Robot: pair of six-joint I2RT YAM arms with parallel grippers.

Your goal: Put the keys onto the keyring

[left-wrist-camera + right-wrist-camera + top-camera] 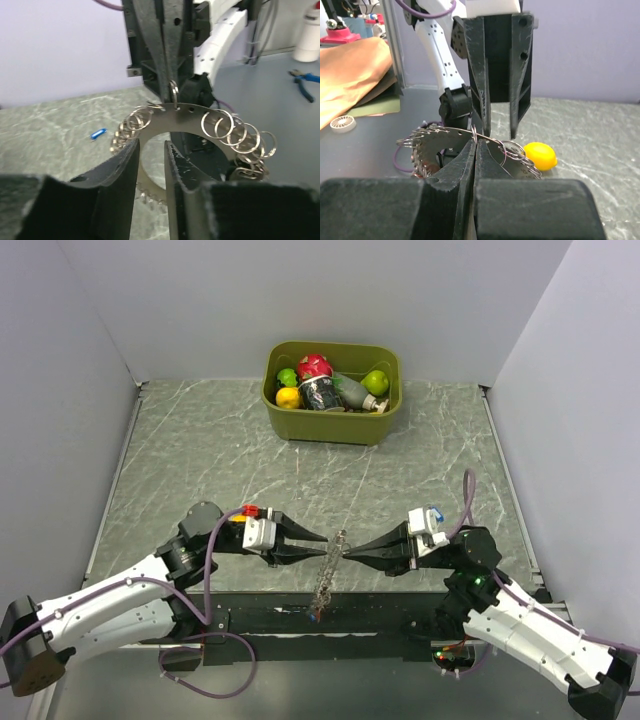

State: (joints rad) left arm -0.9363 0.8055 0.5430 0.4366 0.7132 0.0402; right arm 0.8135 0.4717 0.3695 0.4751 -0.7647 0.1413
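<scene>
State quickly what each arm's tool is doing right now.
Left tool: closing, jaws still slightly apart, gripping nothing.
Right tool: closed on the keyring.

Plain pale lilac-grey walls [300, 290] close the workspace on three sides. The table [200, 460] has a grey-green marbled top, evenly lit, with a dark strip at its near edge.

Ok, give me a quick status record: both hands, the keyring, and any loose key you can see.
right hand: shut on the rim of the keyring, holding it up
left hand: closing, tips at the ring's rim opposite the right hand; contact unclear
keyring: between the two hands, edged with many small split rings
blue key: lying loose on the table, apart from both hands
lemon: on the table, beyond the ring
keys on ring: cannot tell
</scene>
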